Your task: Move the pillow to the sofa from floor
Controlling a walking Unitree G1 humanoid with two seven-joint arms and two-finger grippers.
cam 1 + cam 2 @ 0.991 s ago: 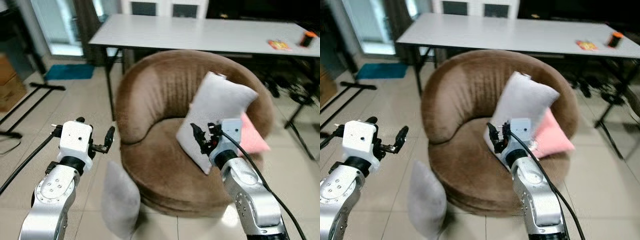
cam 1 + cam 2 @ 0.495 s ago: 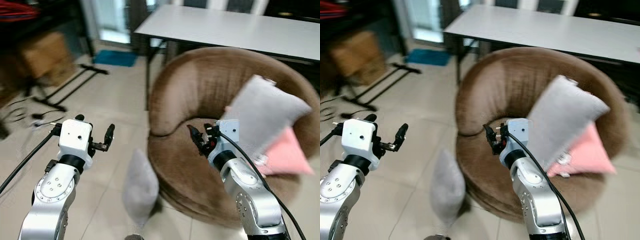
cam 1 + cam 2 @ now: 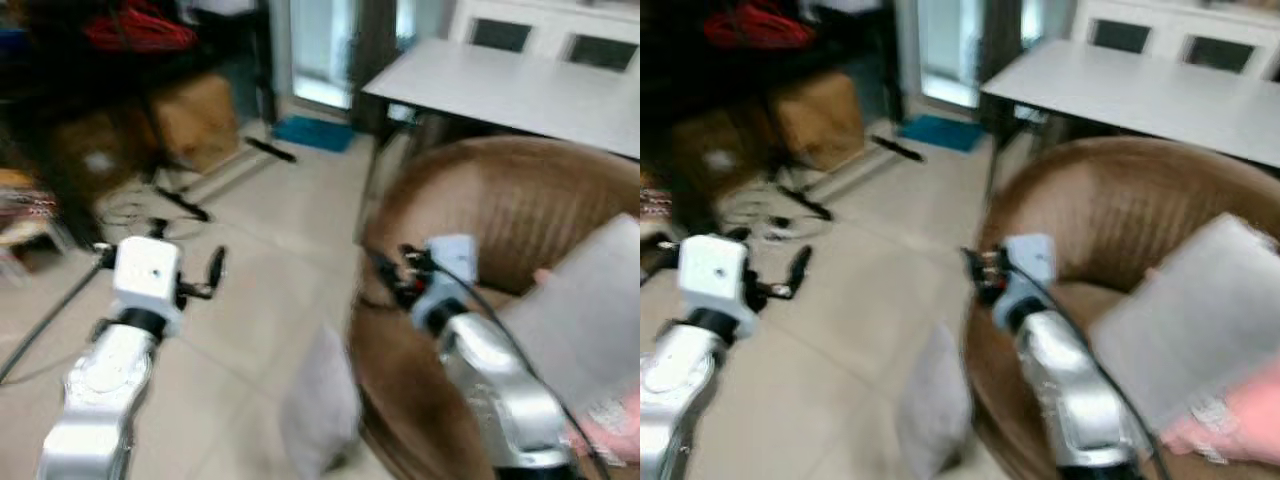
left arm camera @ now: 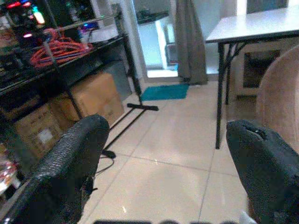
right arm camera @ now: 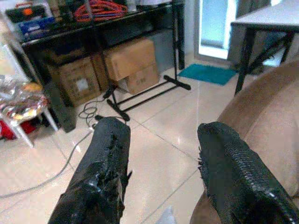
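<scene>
Head views blurred; detail limited.

Grey pillow (image 3: pixel 322 412) stands on edge on tiled floor (image 3: pixel 250 270), leaning against or just beside front-left base of brown round sofa (image 3: pixel 500 220); exact contact can't be confirmed through blur. Not on the seat.

Sofa seat holds second grey pillow (image 3: pixel 1200 310), propped at a tilt on robot's right side, w/ pink cushion (image 3: pixel 1240 415) beneath and partly behind it.

Left gripper (image 3: pixel 210 275): raised over bare floor, well left of sofa, above and apart from floor pillow. Wrist view shows both fingers (image 4: pixel 70 163) spread wide, nothing between them; floor, table leg and sofa edge seen through the gap.

Right gripper (image 3: pixel 385 275): raised at sofa's left rim, above floor pillow, not touching it. Wrist view shows fingers (image 5: pixel 105 172) parted wide, empty; tiles and sofa edge beyond, small pale corner at the frame edge, likely pillow, can't confirm.

Surroundings: white table (image 3: pixel 500 85) behind sofa. Teal mat (image 3: pixel 315 132) on floor by glass door. Cardboard boxes (image 5: pixel 126 60) under dark shelving (image 5: pixel 93 32), orange cable coil (image 5: pixel 105 7) on top. Black stand legs (image 5: pixel 140 95) and loose cables on tiles near the boxes.
</scene>
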